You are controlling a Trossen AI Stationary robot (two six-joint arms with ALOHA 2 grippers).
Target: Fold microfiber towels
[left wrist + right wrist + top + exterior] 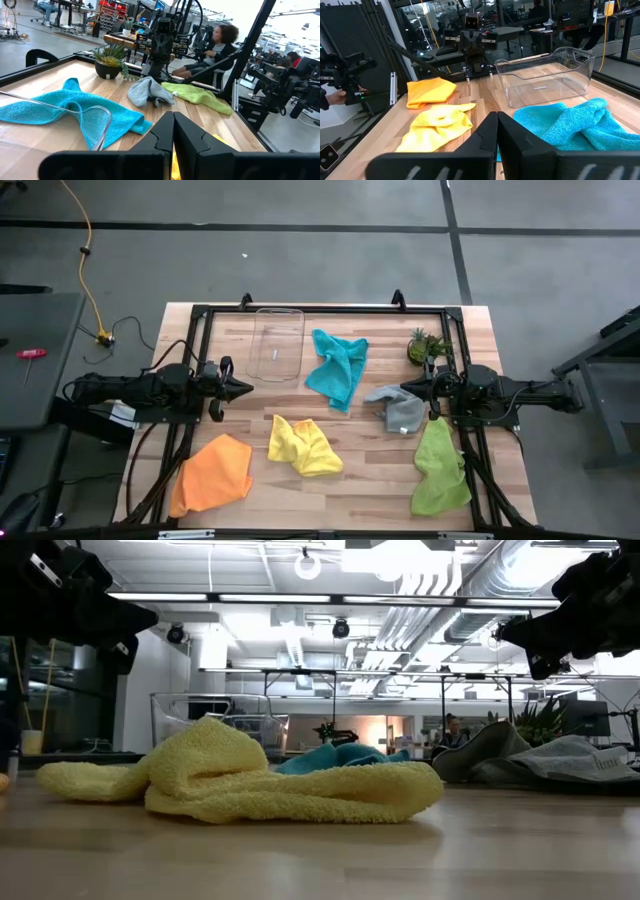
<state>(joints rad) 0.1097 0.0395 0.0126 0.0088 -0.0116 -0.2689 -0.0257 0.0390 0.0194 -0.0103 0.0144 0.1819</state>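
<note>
Towels: I count five, all loose and crumpled on the wooden table [340, 485], none folded.
Teal towel [338, 366]: rumpled, long axis running from the table's far edge toward me; roughly midway between the two grippers, touching neither.
Yellow towel [303, 445]: bunched heap, long axis across the table, on the near side of the line between the grippers.
Grey towel [398, 409]: small wad just beside the right gripper's tips, on their near side.
Lime green towel [440, 468]: long axis near-to-far, lying on the near side of the right arm, behind its tips.
Orange towel [212, 472]: spread flattest, nearer me than the left gripper.
Left gripper [246, 388]: fingers pressed together, empty, pointing across at the right one.
Right gripper [405, 389]: fingers pressed together, empty, pointing across at the left one.
Tray [276, 343]: clear, just beyond the left tips.
Plant [421, 346]: beyond the right tips.
</note>
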